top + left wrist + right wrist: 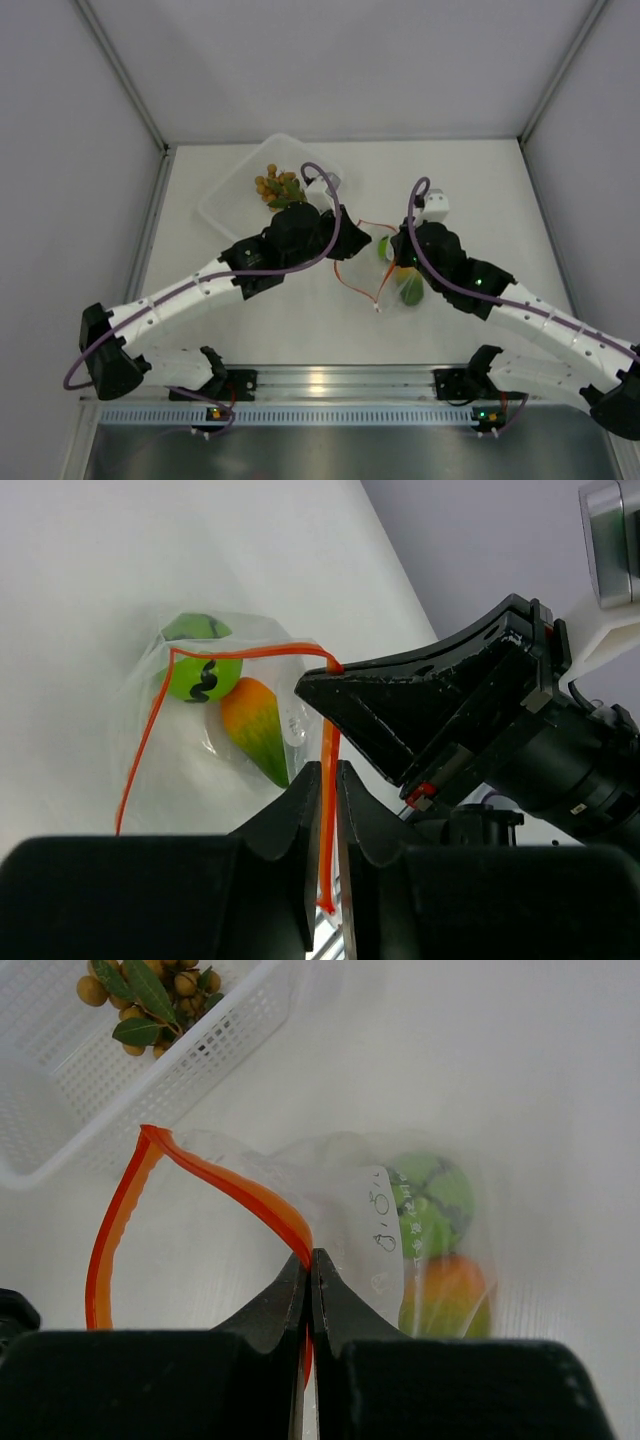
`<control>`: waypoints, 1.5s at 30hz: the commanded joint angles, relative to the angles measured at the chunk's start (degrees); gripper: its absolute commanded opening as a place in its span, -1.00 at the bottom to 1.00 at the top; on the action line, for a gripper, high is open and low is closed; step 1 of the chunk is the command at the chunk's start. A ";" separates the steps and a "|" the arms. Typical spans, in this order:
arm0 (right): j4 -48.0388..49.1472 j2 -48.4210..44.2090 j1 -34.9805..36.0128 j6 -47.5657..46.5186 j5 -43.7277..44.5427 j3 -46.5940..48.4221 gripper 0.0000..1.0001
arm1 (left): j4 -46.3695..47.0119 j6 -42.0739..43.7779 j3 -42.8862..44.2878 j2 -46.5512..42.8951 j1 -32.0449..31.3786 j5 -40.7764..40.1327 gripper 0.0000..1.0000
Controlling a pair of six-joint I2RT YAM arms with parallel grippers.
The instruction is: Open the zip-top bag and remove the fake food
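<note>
Left wrist view: left gripper (328, 780) is nearly shut on nothing, with the red-orange zip strip (330, 735) of the zip-top bag (285, 705) beyond its tips. The strip shows through the gap between the pads. Right wrist view: right gripper (309, 1265) is clamped on one lip, pinching strip plus a fold of film. The strip stands as an open loop between the two claws, so the mouth reads as unzipped.

Fake food: green ball (203, 675) and mango piece (258, 730) are inside the bag, touching each other at the closed end. The leafy brown cluster (278, 186) sits in the clear tray (225, 205), out of the bag. Judgement: one of three out, two to go.

How to do it well:
- Keep any pinch on the strip itself, since thin film will likely slip or tear.
- Spread the lips evenly sideways so the loop stays wide.
- Right claw anchors its lip; left claw reaches in for the green ball, the piece nearer the mouth.

Geometry:
- Left claw's camera: bag body at 10 o'clock, food well beyond the tips.
- Right claw's camera: ball at 2 o'clock, mango at 3, near the tips.
- Top view: bag on the table (300, 330) at 5 o'clock of the right claw, tray at 10 o'clock of the left.

The arms block the top view, so the bag bottom is probably resting flat but that can't be confirmed.
</note>
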 commanded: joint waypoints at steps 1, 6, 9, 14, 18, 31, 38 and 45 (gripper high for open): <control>2.04 -1.54 -0.63 2.18 1.04 2.46 -1.00 | 10.00 -1.24 -1.90 2.44 -2.14 -3.35 -0.70; 1.51 -3.82 -0.81 2.88 0.60 1.94 -1.00 | 14.14 -1.50 -2.60 7.81 -4.16 -6.68 -0.84; 1.60 -5.49 -1.16 2.88 0.25 0.97 -1.00 | 17.03 -2.46 -3.57 10.80 -4.34 -6.60 -0.92; 0.20 -6.55 -2.39 2.09 -0.54 1.23 -1.00 | 18.80 -2.74 -3.05 14.76 -6.53 -9.40 -1.00; -0.33 -6.73 -5.54 1.56 -2.83 1.23 -1.00 | 19.07 -0.71 -2.61 16.60 -9.43 -13.36 -1.00; 5.45 -10.14 -9.16 -2.83 -16.44 0.45 -1.00 | 21.79 5.18 -1.82 25.30 -12.25 -14.86 -1.00; 4.25 -13.85 -9.07 -4.58 -18.38 -1.23 -1.00 | 18.20 5.44 -0.76 27.68 -12.25 -20.04 -1.00; 3.62 -12.97 -9.16 -6.43 -21.63 -0.61 -1.00 | 9.60 6.06 2.48 28.56 -12.08 -23.56 -1.00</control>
